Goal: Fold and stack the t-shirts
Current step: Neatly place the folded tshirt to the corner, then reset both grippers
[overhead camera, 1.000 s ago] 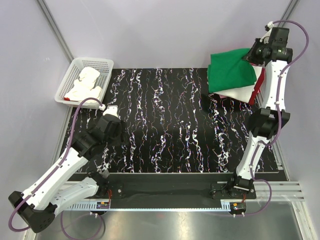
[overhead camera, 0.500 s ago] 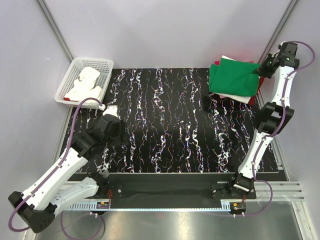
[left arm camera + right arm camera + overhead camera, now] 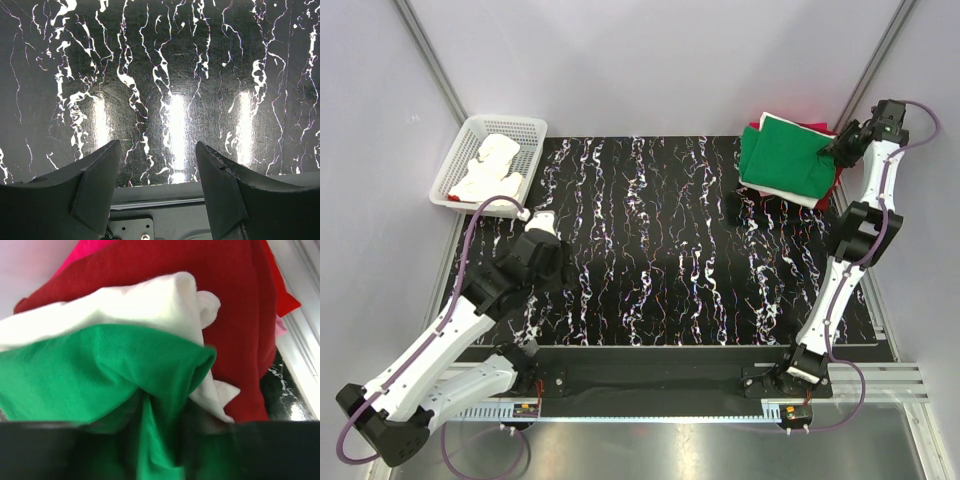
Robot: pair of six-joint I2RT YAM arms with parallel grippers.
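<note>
My right gripper (image 3: 837, 150) is opening to release the bunched right edge of the green t-shirt (image 3: 782, 155); green lies on top of the white t-shirt (image 3: 140, 300), with the red t-shirt (image 3: 240, 315) underneath; the stack sits at the mat's (image 3: 650, 250) far right corner; my left gripper (image 3: 157, 150) hangs over bare mat, fingers apart, holding nothing.

Marbled black table (image 3: 650, 250) — t-shirts (image 3: 785, 160), basket (image 3: 506, 121)
</note>
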